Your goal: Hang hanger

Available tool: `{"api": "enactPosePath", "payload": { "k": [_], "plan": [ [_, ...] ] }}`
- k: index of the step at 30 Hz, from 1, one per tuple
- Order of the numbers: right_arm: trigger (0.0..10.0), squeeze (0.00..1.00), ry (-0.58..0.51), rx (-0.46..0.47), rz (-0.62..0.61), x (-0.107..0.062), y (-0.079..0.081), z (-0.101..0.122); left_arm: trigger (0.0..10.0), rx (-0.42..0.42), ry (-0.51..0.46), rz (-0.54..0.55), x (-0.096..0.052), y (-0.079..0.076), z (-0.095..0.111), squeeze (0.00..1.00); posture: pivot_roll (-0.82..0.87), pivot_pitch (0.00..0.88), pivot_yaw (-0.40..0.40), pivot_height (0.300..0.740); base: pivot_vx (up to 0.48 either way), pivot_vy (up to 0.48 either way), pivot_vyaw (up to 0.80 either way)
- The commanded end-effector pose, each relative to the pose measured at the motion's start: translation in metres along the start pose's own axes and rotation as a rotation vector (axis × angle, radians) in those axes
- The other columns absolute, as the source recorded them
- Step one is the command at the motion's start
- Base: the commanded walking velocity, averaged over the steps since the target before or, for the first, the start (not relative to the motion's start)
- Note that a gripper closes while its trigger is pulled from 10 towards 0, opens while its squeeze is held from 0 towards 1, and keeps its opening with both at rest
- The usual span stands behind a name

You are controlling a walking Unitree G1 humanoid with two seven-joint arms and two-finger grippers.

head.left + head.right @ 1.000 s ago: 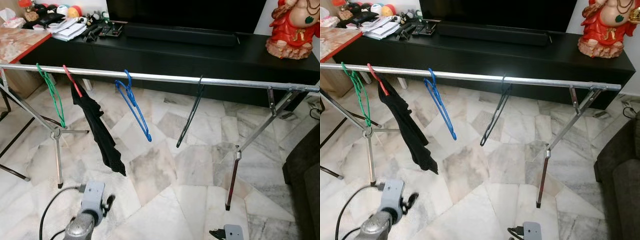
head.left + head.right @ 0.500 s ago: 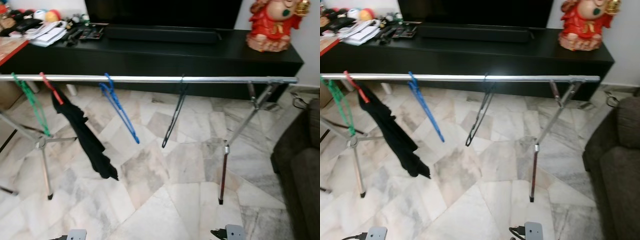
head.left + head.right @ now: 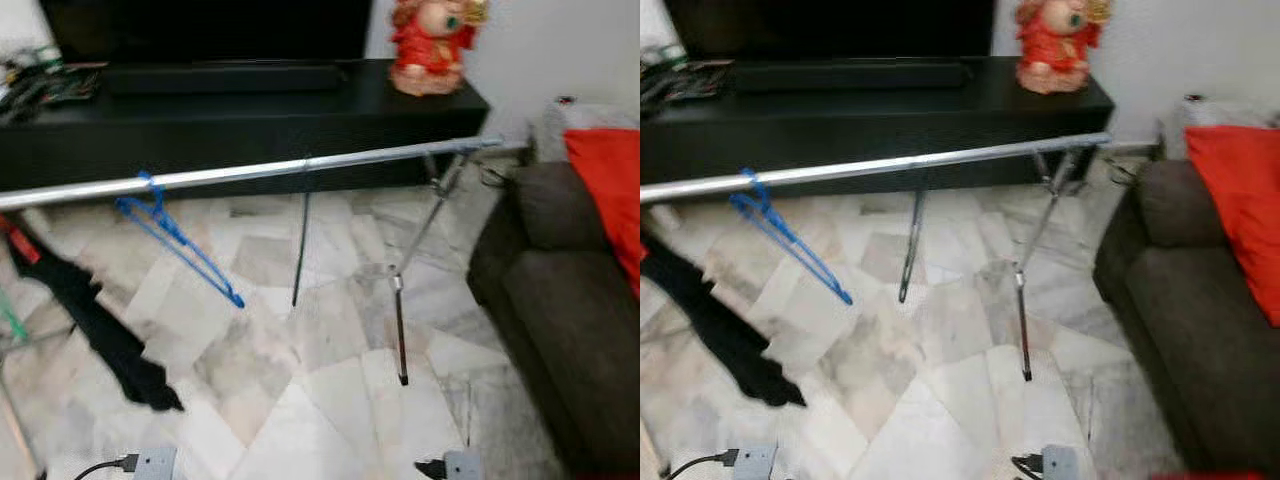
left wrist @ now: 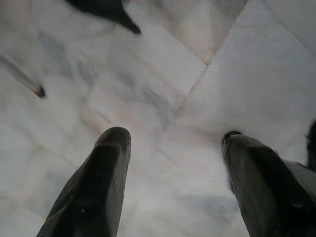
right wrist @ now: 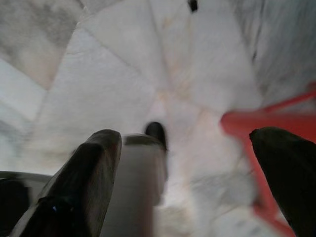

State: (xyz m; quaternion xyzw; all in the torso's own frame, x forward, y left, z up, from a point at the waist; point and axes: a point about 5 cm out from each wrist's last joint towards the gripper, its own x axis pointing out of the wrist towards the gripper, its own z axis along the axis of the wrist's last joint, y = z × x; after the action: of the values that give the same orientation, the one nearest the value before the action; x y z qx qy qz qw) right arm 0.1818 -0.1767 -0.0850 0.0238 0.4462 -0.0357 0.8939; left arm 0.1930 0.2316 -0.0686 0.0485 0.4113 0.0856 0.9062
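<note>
A silver clothes rail (image 3: 250, 172) is spanning the marble floor (image 3: 320, 400), carrying two clearly visible hangers: a blue hanger (image 3: 175, 240) at 9 o'clock and a dark hanger (image 3: 300, 245) at centre. One black garment (image 3: 95, 330) is drooping at 8 o'clock. A red stool (image 5: 266, 123), blurred, is standing on the floor under the right gripper (image 5: 197, 163), its fingers spread apart. The left gripper (image 4: 173, 163) is hanging open too, over bare marble.
</note>
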Motion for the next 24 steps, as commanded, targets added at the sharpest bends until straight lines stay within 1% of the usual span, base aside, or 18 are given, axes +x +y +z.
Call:
{"api": "enactPosePath", "payload": {
  "k": [1, 7, 14, 16, 24],
  "plan": [
    [10.0, 0.0, 0.017, 0.003, -0.024, -0.001, -0.01, -0.004, 10.0, -0.006, 0.017, -0.011, -0.001, -0.005, -0.006, 0.0, -0.08, 0.166, 0.015, 0.74, 0.0, 0.0, -0.8],
    [10.0, 0.0, 0.019, 0.0, -0.026, -0.002, -0.011, -0.005, 10.0, 0.001, 0.05, -0.017, -0.005, -0.009, -0.02, 0.0, -0.08, 0.162, 0.016, 0.74, 0.0, 0.0, -0.8],
    [10.0, 0.0, 0.018, -0.003, -0.024, -0.002, -0.01, -0.005, 10.0, -0.003, 0.049, -0.021, -0.005, -0.009, -0.021, 0.0, -0.08, 0.158, 0.017, 0.74, 0.0, 0.0, -0.8],
    [10.0, 0.0, 0.018, -0.001, -0.025, -0.001, -0.01, -0.004, 10.0, 0.007, 0.039, -0.029, -0.004, -0.01, -0.018, 0.0, -0.08, 0.162, 0.019, 0.74, 0.0, 0.0, -0.8],
    [10.0, 0.0, 0.016, 0.005, -0.03, -0.001, -0.01, -0.004, 10.0, 0.003, 0.027, -0.045, -0.004, -0.015, -0.015, 0.0, -0.09, 0.171, 0.022, 0.74, 0.0, 0.0, -0.8]
  ]
}}
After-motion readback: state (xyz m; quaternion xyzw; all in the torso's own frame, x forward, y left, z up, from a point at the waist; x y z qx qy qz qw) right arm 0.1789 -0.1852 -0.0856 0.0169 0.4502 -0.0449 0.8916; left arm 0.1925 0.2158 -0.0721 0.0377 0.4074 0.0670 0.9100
